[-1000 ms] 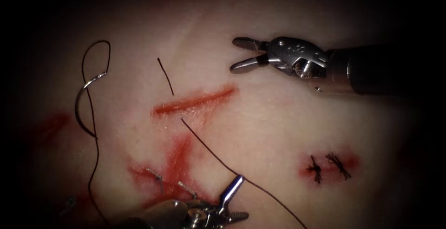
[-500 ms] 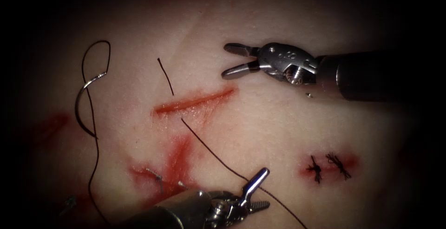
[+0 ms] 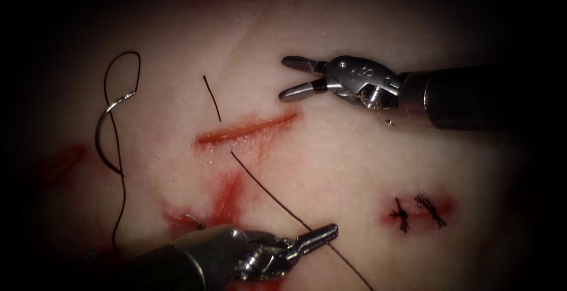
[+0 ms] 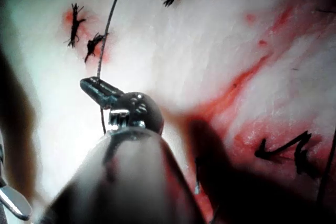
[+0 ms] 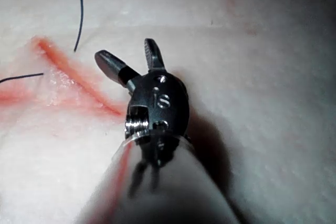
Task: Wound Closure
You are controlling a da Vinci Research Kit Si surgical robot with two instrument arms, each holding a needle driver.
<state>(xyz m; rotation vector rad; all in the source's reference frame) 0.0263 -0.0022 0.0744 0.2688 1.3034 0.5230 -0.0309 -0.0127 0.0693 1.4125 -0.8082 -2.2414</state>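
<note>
Needle (image 3: 109, 131) lies free at nine o'clock, left of the cut (image 3: 248, 128). Left tool (image 3: 313, 239) clamps the thread (image 3: 266, 193), apparently for tension; right tool (image 3: 298, 78), jaws wide, holds nothing at one o'clock.

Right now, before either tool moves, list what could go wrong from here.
1. The left tool looks shut on the thin dark thread. The thread's short free end lies just past the red cut, so a pull might slip it out.
2. The curved steel needle lies unheld on the pale tissue, left of the cut, crossed by a thread loop. It may snag.
The open right tool holds nothing.
</note>
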